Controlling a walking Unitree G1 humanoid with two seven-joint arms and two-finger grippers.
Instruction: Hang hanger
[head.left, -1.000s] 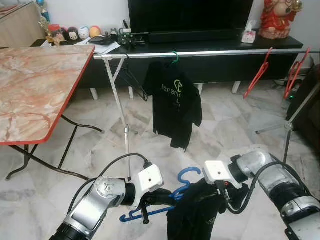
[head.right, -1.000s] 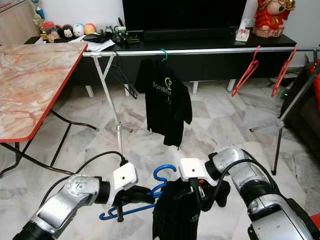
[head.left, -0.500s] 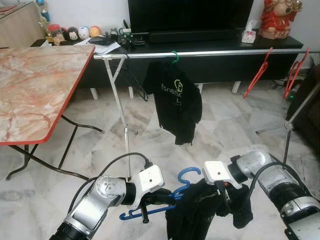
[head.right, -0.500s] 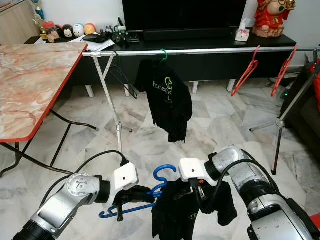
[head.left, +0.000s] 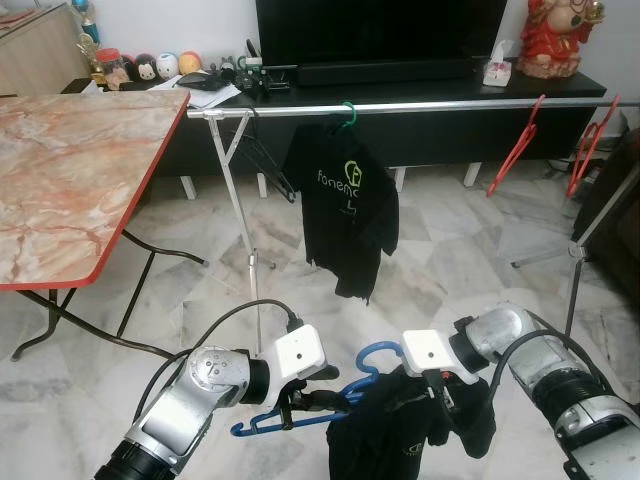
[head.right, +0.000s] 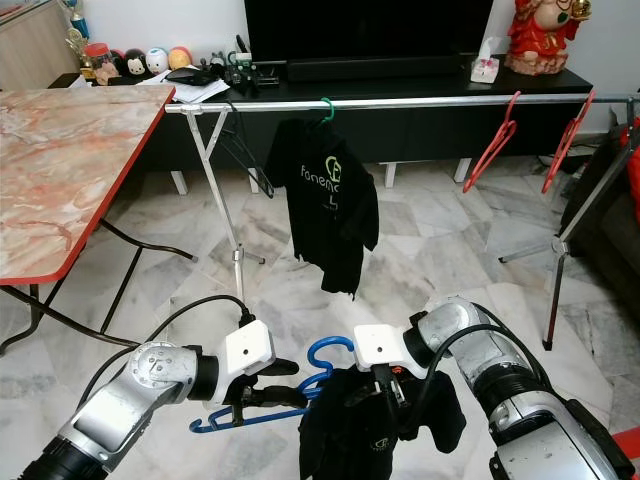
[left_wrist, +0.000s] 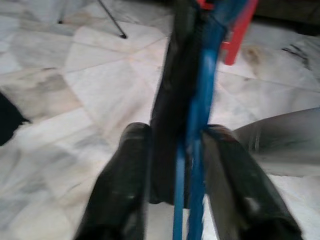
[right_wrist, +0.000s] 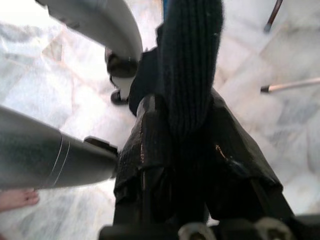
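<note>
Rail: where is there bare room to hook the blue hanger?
The rail is bare between the hung black shirt and the red hangers. Crowded near the left post, by the black hanger.

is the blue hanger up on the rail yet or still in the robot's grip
Still gripped: the blue hanger sits low between the left gripper fingers, below the rail.

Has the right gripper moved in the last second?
Yes. Against the clothes rail's upright pole, which stays put, the right gripper has dropped lower and shifted slightly left, carrying the black shirt toward the blue hanger.
</note>
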